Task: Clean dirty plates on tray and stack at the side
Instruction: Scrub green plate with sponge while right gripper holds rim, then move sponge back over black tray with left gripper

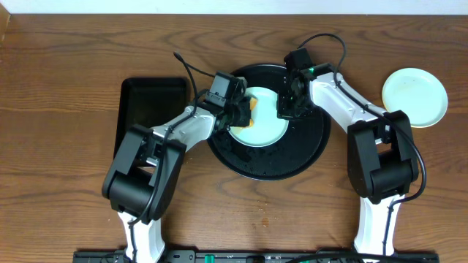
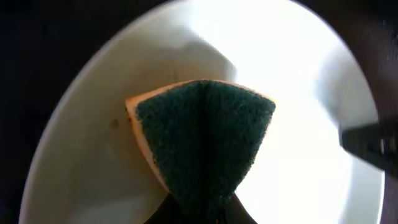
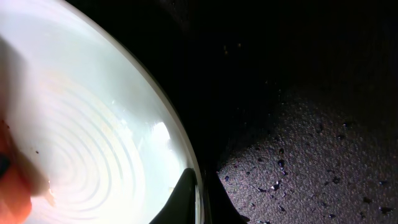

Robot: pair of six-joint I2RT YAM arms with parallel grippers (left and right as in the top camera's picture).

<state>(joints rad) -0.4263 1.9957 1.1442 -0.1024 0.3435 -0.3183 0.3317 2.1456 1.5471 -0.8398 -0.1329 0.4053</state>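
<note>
A pale mint-blue plate lies on the large round black tray. My left gripper is shut on a sponge with a green scouring face and yellow-orange body, pressed on the plate. My right gripper is shut on the plate's right rim, one finger inside the rim and one outside. A faint brownish smear shows on the plate in the right wrist view. A second pale plate lies on the bare wood tabletop at the right.
A smaller rectangular black tray lies left of the round tray. Water droplets speckle the round tray's surface. The table's far edge meets a white wall at the top.
</note>
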